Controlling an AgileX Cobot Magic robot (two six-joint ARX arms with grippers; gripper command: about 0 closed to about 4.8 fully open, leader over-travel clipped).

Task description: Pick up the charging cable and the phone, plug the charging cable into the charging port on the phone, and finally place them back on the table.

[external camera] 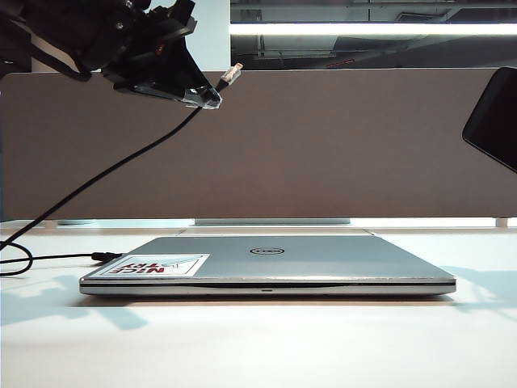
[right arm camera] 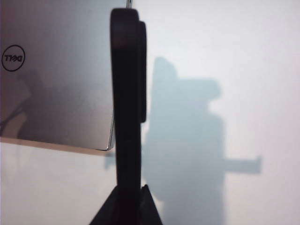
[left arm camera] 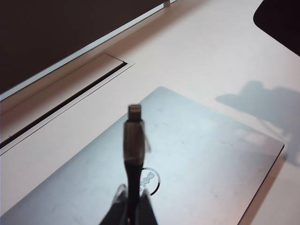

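Charging cable (external camera: 105,174) is held aloft at upper left of the exterior view, pinched just behind the silver plug (external camera: 233,73) by the left gripper (external camera: 206,95); the cord droops to the worktop (external camera: 266,339) and coils beside the closed Dell laptop (external camera: 266,263). Cord is limp and light, so only the stiff plug collar can be steered; a grip close behind it is wanted.

Phone (right arm camera: 127,103) is clamped edge-on in the right gripper (right arm camera: 126,201), raised at far right above the worktop, well apart from the plug. Thin, glossy, likely slippery; the flat faces are best held.

Left wrist view shows the plug tip (left arm camera: 134,108). Charging port cannot be made out, probably too dark.
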